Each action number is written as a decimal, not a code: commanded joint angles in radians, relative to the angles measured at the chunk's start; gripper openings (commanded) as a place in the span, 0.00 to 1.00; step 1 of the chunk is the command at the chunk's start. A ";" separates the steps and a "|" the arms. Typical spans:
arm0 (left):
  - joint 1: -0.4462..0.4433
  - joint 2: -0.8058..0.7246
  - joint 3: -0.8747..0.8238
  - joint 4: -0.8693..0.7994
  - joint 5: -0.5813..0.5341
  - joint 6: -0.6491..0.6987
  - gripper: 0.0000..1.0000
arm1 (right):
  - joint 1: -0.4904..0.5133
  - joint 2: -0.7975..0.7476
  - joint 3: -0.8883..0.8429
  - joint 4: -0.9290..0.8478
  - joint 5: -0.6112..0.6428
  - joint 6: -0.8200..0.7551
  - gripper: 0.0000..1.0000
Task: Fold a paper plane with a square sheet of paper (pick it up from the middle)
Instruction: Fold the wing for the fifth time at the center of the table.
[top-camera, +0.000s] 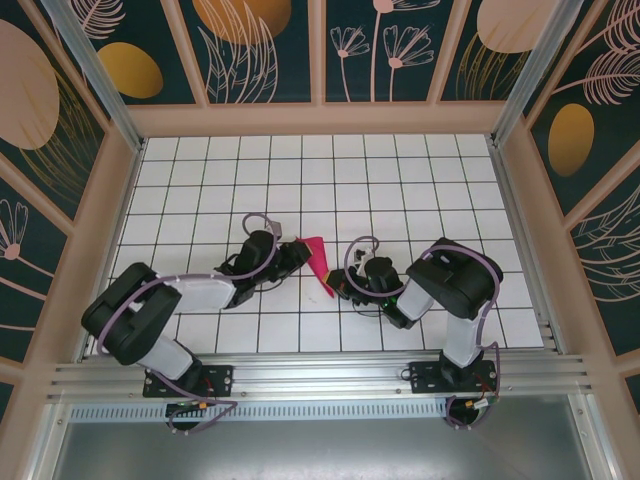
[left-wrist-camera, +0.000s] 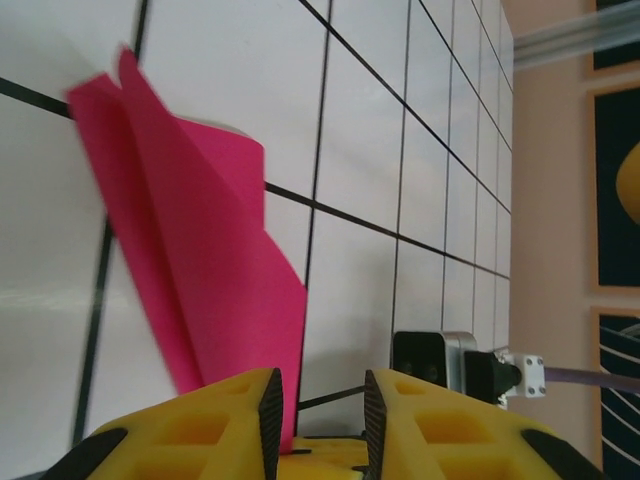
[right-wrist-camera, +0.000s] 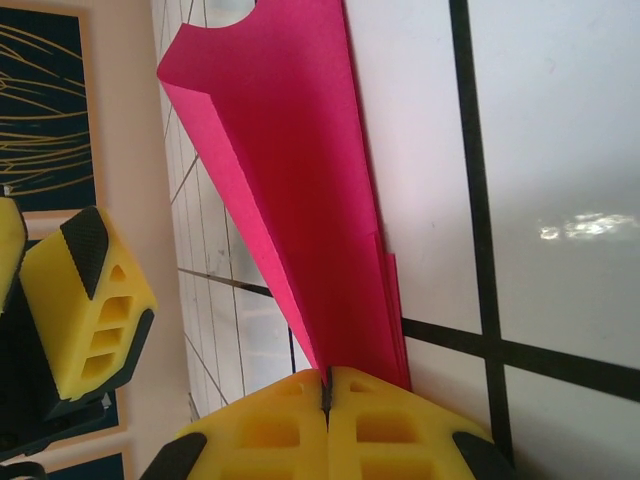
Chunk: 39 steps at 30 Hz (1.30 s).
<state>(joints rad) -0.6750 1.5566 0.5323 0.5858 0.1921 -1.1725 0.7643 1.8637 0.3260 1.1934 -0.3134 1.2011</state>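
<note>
One pink sheet (top-camera: 318, 262), part-folded into a narrow wedge, mid-table (top-camera: 400, 180) between two tools. Right tool (right-wrist-camera: 327, 385) clamped shut on stacked fold end; left tool (left-wrist-camera: 322, 400) jaws apart, above and clear of the paper. Thin, light, floppy, creases easily; best gripped on the layered fold.

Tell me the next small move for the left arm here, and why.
Probably lower the left gripper to the folded pink paper. Its jaws stand apart, with the paper lying beyond and below the fingers, while the right gripper is shut on the paper from the other side. Closing once there would likely give both arms a hold for the next crease.
</note>
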 joint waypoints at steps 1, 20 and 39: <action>0.004 0.059 0.037 0.107 0.093 0.000 0.29 | -0.008 0.045 -0.007 -0.142 0.011 0.023 0.00; 0.003 0.223 0.100 0.128 0.130 0.026 0.29 | -0.005 -0.054 0.043 -0.280 0.007 -0.055 0.19; 0.003 0.209 0.117 0.092 0.133 0.055 0.31 | 0.001 -0.071 0.078 -0.415 0.018 -0.075 0.00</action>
<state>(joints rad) -0.6750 1.7885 0.6323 0.6933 0.3294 -1.1408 0.7628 1.7603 0.4149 0.8722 -0.3309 1.1252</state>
